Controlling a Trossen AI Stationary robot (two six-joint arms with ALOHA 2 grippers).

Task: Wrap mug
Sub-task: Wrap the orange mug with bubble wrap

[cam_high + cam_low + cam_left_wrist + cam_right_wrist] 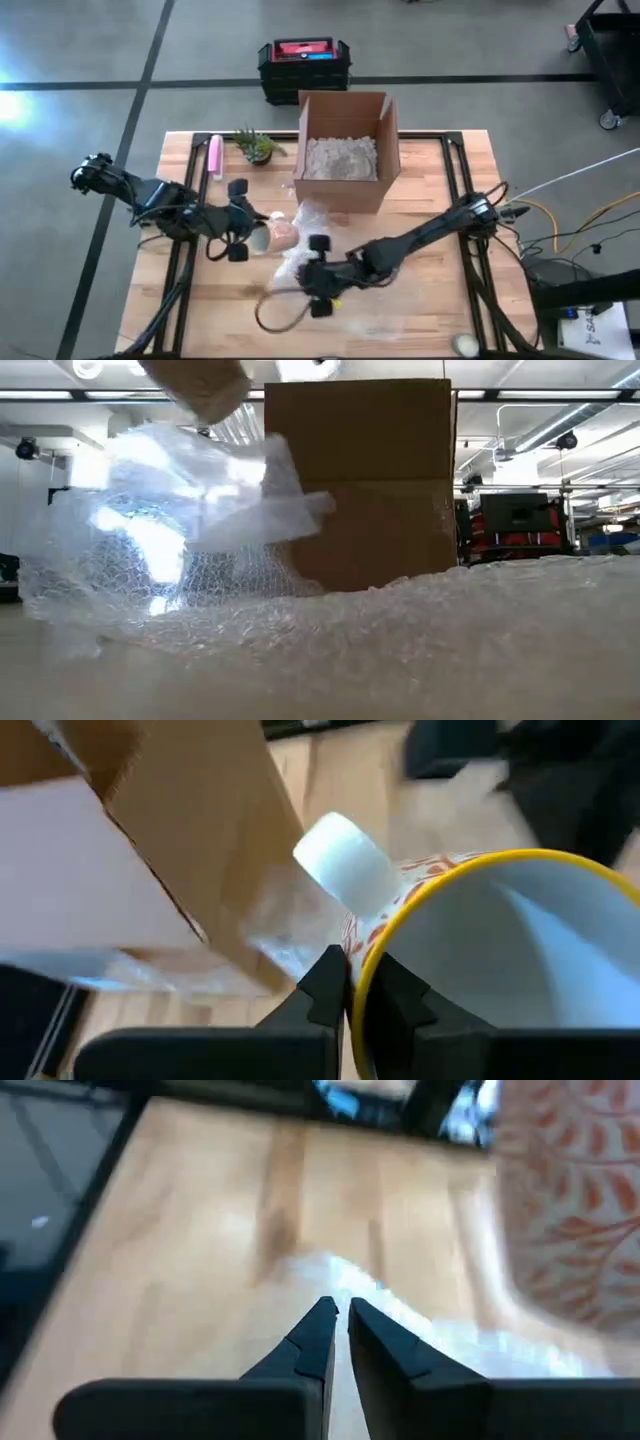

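The mug (282,235), orange-patterned with a yellow rim, white inside and a white handle (345,860), is on its side above mid table, held by my left gripper (245,235). A clear bubble wrap sheet (305,225) lies crumpled under and beside it. In the low view the bubble wrap (190,530) bulges up in front of the cardboard box (360,480). My right gripper (318,272) sits above the wrap's near edge, its fingertips (341,1318) closed to a thin slit. My left gripper holds the mug by its yellow rim (358,982), one finger inside the mug and one outside against the patterned wall. It comes level from the table's left, and the mug's mouth faces the gripper. My right gripper has its fingertips above the bubble wrap, coming low from the table's right. Whether it holds any layers of the wrap, and how many, I cannot tell.
An open cardboard box (345,150) with pale filler stands at the table's far middle. A small plant (256,148) and a pink object (214,156) are far left. A loop (280,315) lies near the front edge. A black crate (304,66) sits on the floor beyond.
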